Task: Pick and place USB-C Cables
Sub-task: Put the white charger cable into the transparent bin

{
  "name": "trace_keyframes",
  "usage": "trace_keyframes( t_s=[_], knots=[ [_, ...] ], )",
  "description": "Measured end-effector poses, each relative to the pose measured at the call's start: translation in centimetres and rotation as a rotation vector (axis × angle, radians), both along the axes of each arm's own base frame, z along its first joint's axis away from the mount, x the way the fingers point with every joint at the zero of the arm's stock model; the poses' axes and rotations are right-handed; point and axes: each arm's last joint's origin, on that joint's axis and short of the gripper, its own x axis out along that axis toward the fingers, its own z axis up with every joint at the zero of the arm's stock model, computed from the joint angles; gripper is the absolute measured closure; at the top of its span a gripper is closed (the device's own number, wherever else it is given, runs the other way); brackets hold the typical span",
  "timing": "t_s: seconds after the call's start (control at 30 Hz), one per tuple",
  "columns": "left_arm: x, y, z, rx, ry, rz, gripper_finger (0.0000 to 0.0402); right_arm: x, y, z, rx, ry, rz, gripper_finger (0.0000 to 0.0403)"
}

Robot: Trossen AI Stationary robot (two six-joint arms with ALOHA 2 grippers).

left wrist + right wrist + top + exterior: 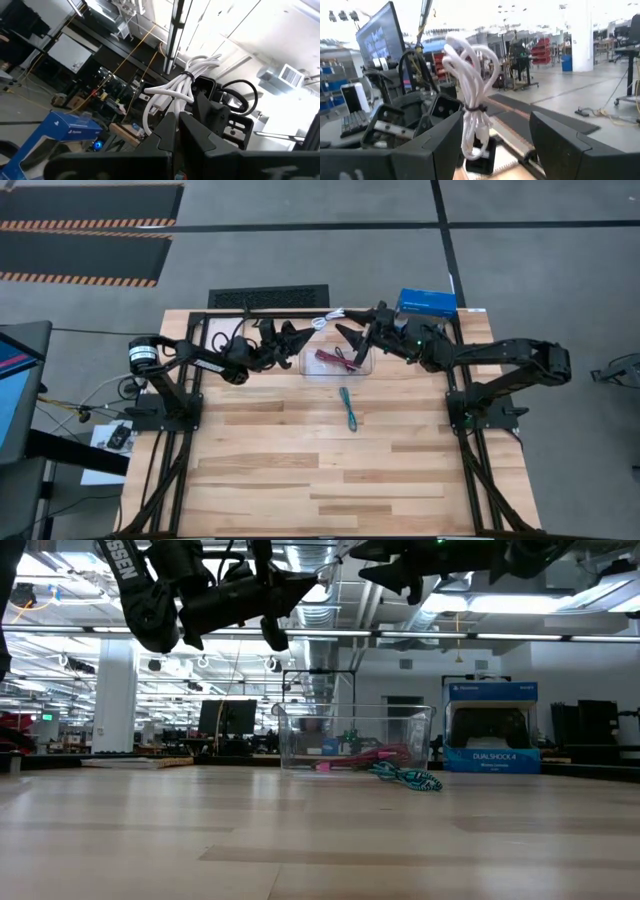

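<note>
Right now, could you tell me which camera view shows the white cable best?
The right wrist view: the white cable hangs large between the right gripper's fingers. The left wrist view shows it farther off; from above it is tiny; the low view hides it.

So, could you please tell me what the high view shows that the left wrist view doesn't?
Only the high view shows the teal cable lying on the table and the red cable in the clear bin. Only the left wrist view shows the grip up close: the left tool is shut on the white cable. Both show the white cable, the blue box and the right tool near it.
</note>
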Motion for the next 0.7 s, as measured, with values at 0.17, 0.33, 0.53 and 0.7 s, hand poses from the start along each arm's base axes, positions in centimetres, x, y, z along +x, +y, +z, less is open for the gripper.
trace_keyframes(
  t_s=[0.17,0.33,0.53,0.7],
  knots=[
    [0.3,0.1,0.2,-0.006,0.003,-0.006,0.0401,1.0,-0.3,-0.9,0.015,-0.009,0.008,0.0147],
    [0.7,0.1,0.5,0.0,0.02,-0.043,0.0401,2.2,-0.6,-1.7,0.002,0.014,0.009,0.0147],
    [0.7,0.1,0.4,-0.001,0.026,-0.046,0.0401,2.6,-0.9,-0.9,-0.018,-0.006,0.001,0.0147],
    [0.8,0.0,0.4,0.002,0.03,-0.05,0.0401,2.5,-1.0,-0.4,-0.035,-0.017,0.002,0.0148]
  ],
)
